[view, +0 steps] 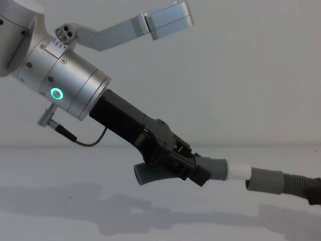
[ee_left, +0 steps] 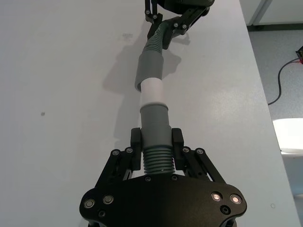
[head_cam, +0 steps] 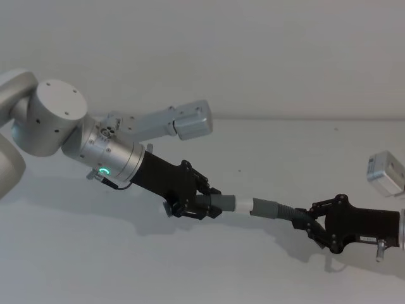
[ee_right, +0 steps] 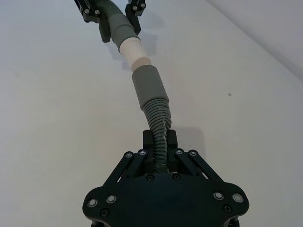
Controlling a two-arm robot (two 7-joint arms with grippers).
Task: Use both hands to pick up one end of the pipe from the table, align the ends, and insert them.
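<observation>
In the head view, the black two-finger left gripper [head_cam: 204, 204], on its green-ringed silver arm [head_cam: 117, 157], is holding the short dark grey ribbed hose piece [head_cam: 221, 204] above the matte white table [head_cam: 126, 266], fingers closed on it just behind the cuff. Its narrow white tip [head_cam: 243, 204] is pointing at the smooth grey socket cuff [head_cam: 266, 208] of the longer, more bent ribbed hose piece [head_cam: 288, 213], which the black right gripper [head_cam: 305, 223] is pinching by the ribs.

In the left wrist view, the left gripper [ee_left: 156, 142] is squeezing the short hose piece [ee_left: 155, 125] where ribs meet cuff. The white tip [ee_left: 152, 91] is meeting the socket cuff [ee_left: 148, 71], with most of its white length showing.

In the right wrist view, the right gripper [ee_right: 160, 144] is clamping the longer hose piece [ee_right: 158, 118], and the socket cuff [ee_right: 150, 87] is sitting at a slight angle to the white tip [ee_right: 136, 53].

In the chest view, the white tip [view: 238, 170] is sitting at the mouth of the socket cuff [view: 266, 179], clear of the table [view: 75, 216].

Alignment looks nearly done and insertion is just beginning. The next move calls for straightening the two axes, then pressing the pieces together along one line.
</observation>
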